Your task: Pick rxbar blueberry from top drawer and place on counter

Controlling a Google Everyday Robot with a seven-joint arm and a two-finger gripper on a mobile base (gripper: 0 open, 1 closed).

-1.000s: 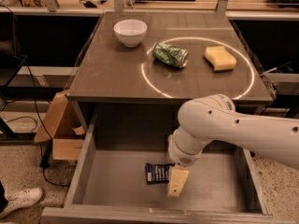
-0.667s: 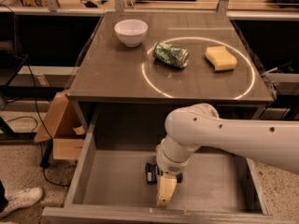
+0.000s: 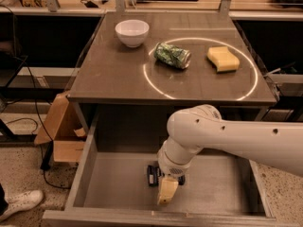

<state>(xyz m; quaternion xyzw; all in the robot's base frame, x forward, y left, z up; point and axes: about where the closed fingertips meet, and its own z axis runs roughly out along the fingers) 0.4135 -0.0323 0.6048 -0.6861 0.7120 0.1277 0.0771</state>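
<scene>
The white bowl (image 3: 132, 32) stands at the left of the table (image 3: 109, 82). Below, in the open top drawer (image 3: 118, 186), the rxbar blueberry (image 3: 152, 175) lies flat. The hand (image 3: 167, 193) is low over its right part; apart or clamped, I cannot tell. This looks like the grasping step. Next it needs a sure grip, then a lift clear of the drawer front.

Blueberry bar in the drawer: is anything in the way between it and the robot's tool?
No, nothing visible is in the way. The tool hangs inside the top drawer, right over the rxbar blueberry, partly hiding it.
</scene>
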